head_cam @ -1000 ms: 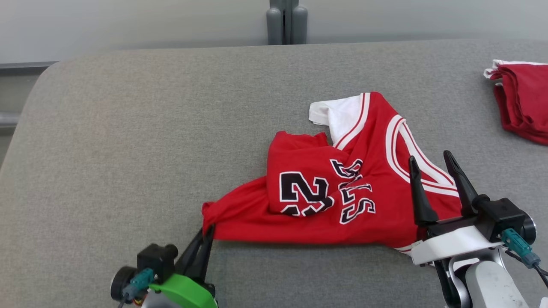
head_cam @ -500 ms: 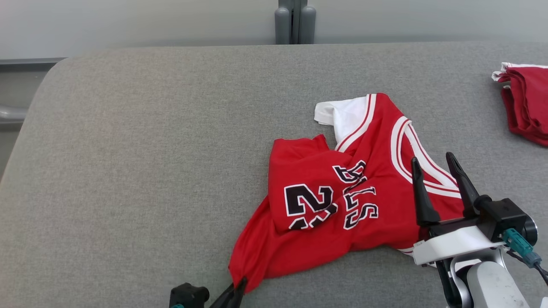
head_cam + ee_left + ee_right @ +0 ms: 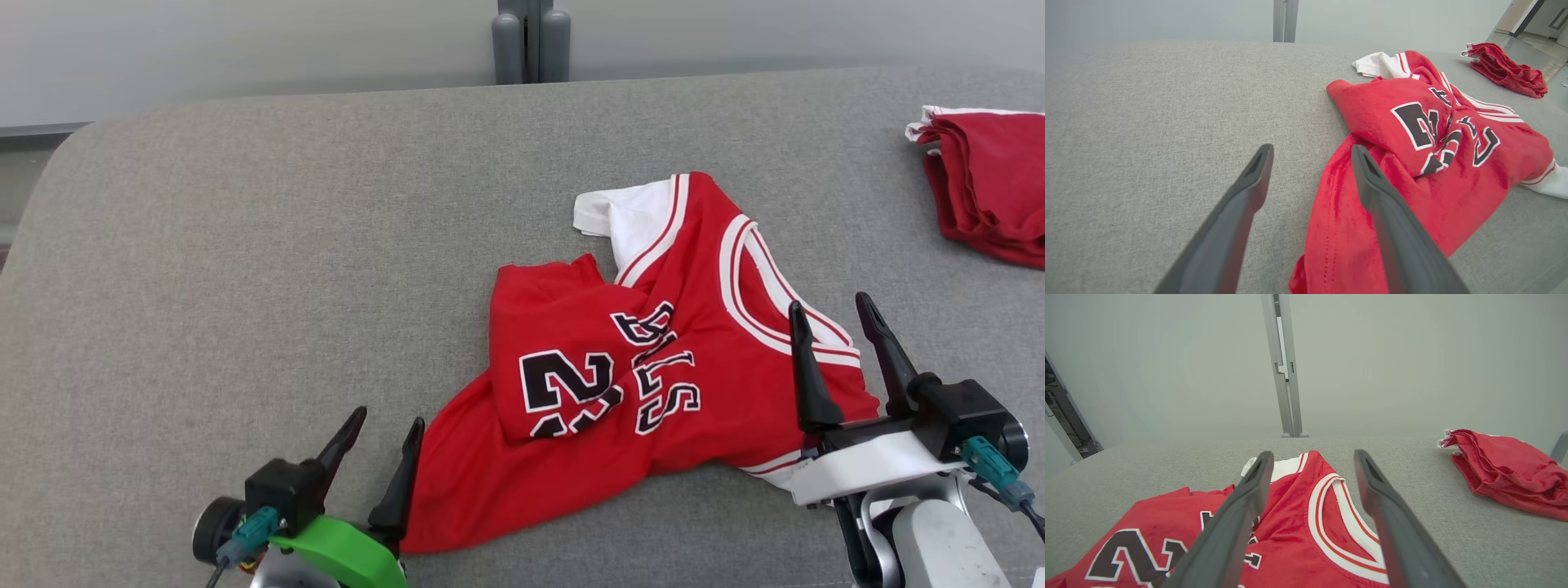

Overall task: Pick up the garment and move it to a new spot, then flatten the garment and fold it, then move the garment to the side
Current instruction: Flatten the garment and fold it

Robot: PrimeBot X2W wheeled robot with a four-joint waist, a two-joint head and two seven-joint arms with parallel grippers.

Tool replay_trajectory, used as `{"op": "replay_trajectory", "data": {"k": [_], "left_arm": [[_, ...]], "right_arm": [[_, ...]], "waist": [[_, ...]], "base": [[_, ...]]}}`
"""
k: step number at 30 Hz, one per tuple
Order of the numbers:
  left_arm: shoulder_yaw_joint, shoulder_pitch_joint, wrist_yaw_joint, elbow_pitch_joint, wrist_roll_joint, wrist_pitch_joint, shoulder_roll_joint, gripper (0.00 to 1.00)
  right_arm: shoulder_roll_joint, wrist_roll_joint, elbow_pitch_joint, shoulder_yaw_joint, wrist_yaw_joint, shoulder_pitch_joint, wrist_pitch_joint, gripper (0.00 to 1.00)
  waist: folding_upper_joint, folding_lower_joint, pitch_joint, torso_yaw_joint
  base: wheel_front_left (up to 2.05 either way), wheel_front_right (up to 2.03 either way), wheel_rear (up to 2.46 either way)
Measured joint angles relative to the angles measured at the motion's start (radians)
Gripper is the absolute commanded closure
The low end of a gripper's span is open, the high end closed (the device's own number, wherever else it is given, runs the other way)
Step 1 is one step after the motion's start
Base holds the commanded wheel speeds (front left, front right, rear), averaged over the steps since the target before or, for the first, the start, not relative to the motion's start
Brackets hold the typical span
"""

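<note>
Grey felt table (image 3: 245, 245), crumpled red jersey (image 3: 620, 384), folded red garment (image 3: 988, 188)

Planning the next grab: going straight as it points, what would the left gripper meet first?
Likely the red jersey: one finger of the left gripper points into its edge, the other past it.

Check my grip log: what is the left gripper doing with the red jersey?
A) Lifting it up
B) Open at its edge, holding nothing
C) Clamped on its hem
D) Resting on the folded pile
B: the left gripper has its jaws apart at the edge of the red jersey, gripping none of it.
</note>
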Motion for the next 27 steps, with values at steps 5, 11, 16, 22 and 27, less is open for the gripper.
{"op": "replay_trajectory", "data": {"k": [5, 11, 16, 22, 27], "left_arm": [[-0.012, -0.089, -0.018, 0.052, 0.018, 0.017, -0.003, 0.0], [-0.045, -0.157, -0.045, 0.178, 0.016, 0.049, -0.022, 0.0], [-0.082, -0.185, -0.062, 0.285, 0.016, 0.083, -0.029, 0.0], [-0.127, -0.22, -0.079, 0.356, 0.006, 0.11, -0.042, 1.0], [-0.141, -0.258, -0.087, 0.342, -0.009, 0.075, -0.048, 1.0]], "right_arm": [[0.0, 0.0, 0.013, 0.008, 0.0, -0.009, 0.0, 0.0], [0.002, 0.0, 0.028, 0.002, 0.0, -0.015, 0.0, 0.0], [0.001, 0.0, 0.034, -0.004, 0.0, -0.023, 0.0, 0.0], [0.002, 0.0, 0.036, -0.005, 0.0, -0.026, 0.0, 0.0], [0.001, 0.0, 0.032, -0.009, 0.0, -0.028, 0.0, 0.0]], "waist": [[0.0, 0.0, 0.014, -0.021], [0.0, 0.0, 0.031, -0.055], [0.0, 0.0, 0.043, -0.077], [0.0, 0.0, 0.051, -0.088], [0.0, 0.0, 0.051, -0.084]], "base": [[0.0, 0.0, 0.0], [0.0, 0.0, 0.0], [0.0, 0.0, 0.0], [0.0, 0.0, 0.0], [0.0, 0.0, 0.0]]}}
